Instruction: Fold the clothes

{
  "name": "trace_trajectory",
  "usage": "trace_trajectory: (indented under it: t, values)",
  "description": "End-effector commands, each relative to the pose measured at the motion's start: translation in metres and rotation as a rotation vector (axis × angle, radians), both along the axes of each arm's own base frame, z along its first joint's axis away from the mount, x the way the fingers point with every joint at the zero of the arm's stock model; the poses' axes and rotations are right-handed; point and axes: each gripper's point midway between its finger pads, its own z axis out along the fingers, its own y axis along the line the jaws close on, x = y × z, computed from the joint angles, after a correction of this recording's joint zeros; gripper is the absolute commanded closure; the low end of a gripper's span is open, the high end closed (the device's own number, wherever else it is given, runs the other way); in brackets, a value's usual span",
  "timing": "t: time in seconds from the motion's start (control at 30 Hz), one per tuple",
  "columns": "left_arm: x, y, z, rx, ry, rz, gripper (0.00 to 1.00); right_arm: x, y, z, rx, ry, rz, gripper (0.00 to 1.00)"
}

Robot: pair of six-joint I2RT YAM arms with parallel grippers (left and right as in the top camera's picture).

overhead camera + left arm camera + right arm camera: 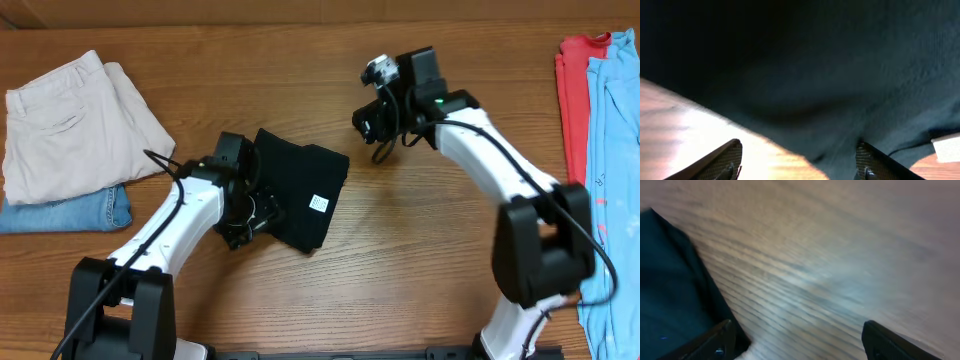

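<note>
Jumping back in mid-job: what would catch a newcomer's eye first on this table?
The folded black soft-fabric shirt with its small white tag lies mid-table, with the left gripper open at its left edge. The right gripper hangs open over the bare wooden table, just right of the shirt. Cream-white trousers stacked on blue denim jeans sit far left.

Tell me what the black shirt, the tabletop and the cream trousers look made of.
Black shirt: soft knit, probably cotton jersey; matte, with a fine knit texture in the left wrist view.
Tabletop: wood or wood-look laminate, can't tell which; brown grain lines, slight sheen.
Cream trousers: likely woven cotton twill; matte, crisp folds, stitched pocket.
</note>
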Motion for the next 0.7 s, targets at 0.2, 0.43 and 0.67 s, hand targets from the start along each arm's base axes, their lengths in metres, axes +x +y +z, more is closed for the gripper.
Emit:
trace_trajectory:
  t: [0.2,0.43,0.67]
  values:
    - [-0.001,-0.008,-0.002,-0.049,-0.038,0.006,0.20,-0.035,0.044,-0.080,0.002,0.203,0.124,0.16]
    - [0.023,-0.007,0.000,-0.030,-0.144,-0.006,0.14,-0.067,0.037,-0.094,-0.088,0.321,0.129,0.17]
    - [0.046,0.004,-0.007,0.019,-0.230,-0.037,0.12,-0.094,0.008,-0.104,-0.219,0.439,0.091,0.23]
